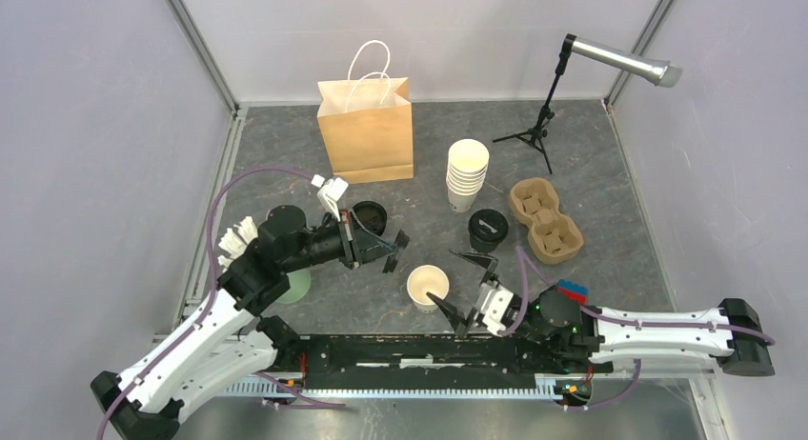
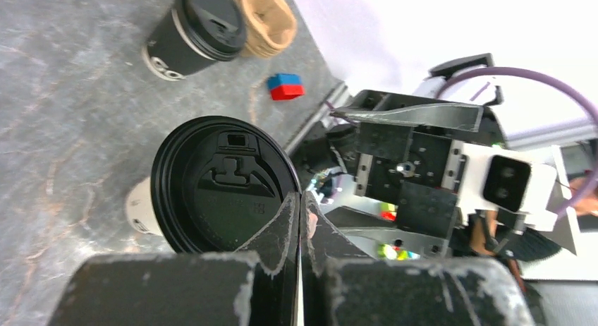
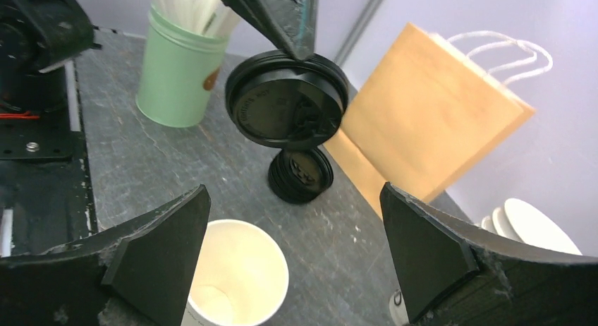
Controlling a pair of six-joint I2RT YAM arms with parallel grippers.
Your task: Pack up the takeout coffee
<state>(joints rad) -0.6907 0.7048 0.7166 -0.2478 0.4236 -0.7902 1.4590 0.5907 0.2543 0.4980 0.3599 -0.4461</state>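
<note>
Left pincer [image 2: 301, 206] pinching black lid [image 2: 211, 178] | lid embossing unreadable | right pincer [image 3: 293, 192] wide

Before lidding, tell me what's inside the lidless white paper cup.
Lidless white paper cup: bare cream wall and floor, nothing inside. A finger of the right tool covers one edge.

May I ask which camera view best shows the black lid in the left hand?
The left wrist view: the lid is close up, its sip hole clear, its rim pinched by the left hand. The right wrist view shows its other face, smaller; the top view barely shows it.
</note>
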